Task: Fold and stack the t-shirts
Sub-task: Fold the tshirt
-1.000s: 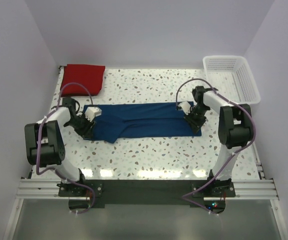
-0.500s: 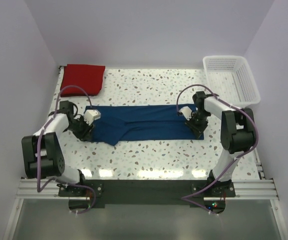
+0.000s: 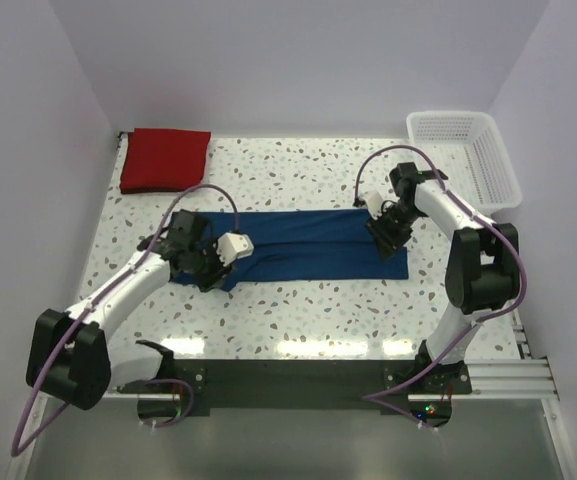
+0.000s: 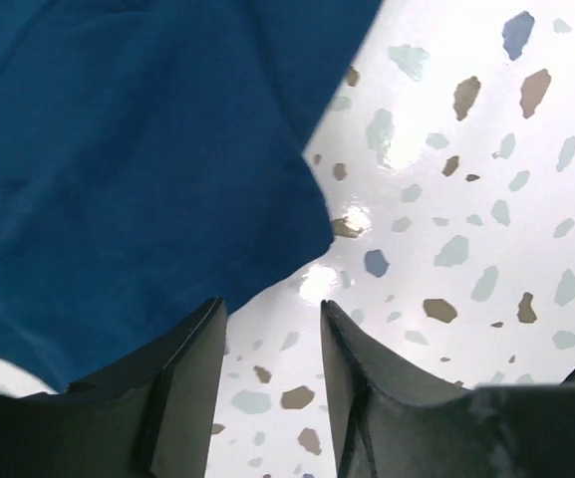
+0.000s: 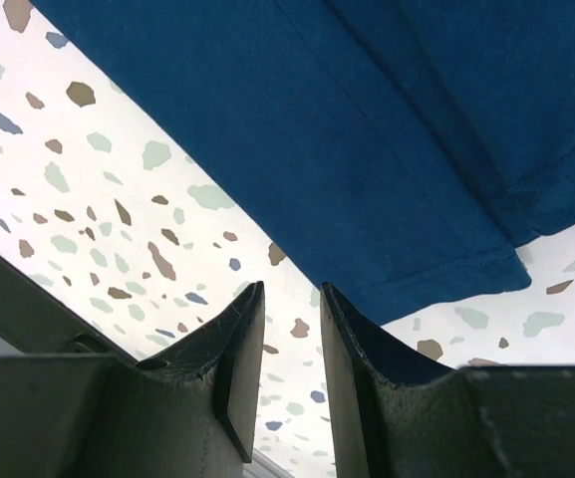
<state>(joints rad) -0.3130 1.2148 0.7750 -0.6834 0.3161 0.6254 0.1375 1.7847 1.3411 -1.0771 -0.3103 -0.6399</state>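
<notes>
- Black left gripper (image 4: 272, 309) fingers are sitting slightly parted and gripping nothing, with the speckled table (image 3: 298, 300) showing through the gap.
- Navy t-shirt (image 3: 308, 243) corner is lying just ahead of those tips, up-left in the wrist view.
- Right gripper (image 5: 292, 291) is hovering narrowly parted and empty too, with the hem just beyond its tips.
- Navy t-shirt is lying as a long strip running left-right, with one arm at each end.
- Red t-shirt (image 3: 165, 160) is sitting folded at the back-left, well apart.
</notes>
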